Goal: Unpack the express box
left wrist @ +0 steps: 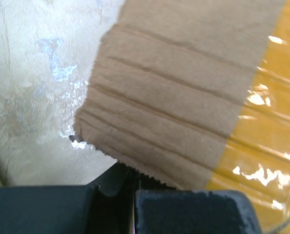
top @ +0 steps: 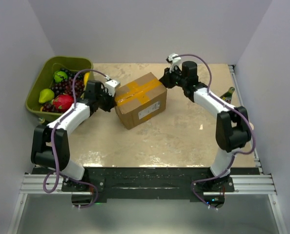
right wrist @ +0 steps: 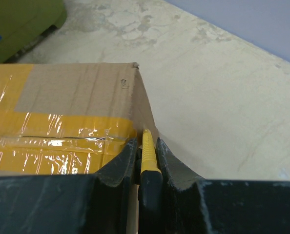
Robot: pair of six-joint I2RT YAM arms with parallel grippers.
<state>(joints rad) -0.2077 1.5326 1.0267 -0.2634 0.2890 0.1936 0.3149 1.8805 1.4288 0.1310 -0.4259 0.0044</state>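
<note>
The express box (top: 144,108), brown cardboard with yellow tape (top: 138,90) crossing its top, sits mid-table with a white label on its near side. My left gripper (top: 111,101) is shut, and its tips rest against the box's left top edge (left wrist: 174,97); nothing shows between the jaws (left wrist: 133,183). At the box's far right corner, my right gripper (top: 165,81) is shut on a yellow-and-black utility knife (right wrist: 148,156). The knife's tip touches the box edge (right wrist: 140,97) where the taped seam (right wrist: 52,141) ends. The top flaps stay taped down.
An olive-green bin (top: 46,69) full of fruit stands at the back left, close behind my left arm; its corner also shows in the right wrist view (right wrist: 23,24). A small dark bottle (top: 228,94) stands at the table's right edge. White walls enclose three sides.
</note>
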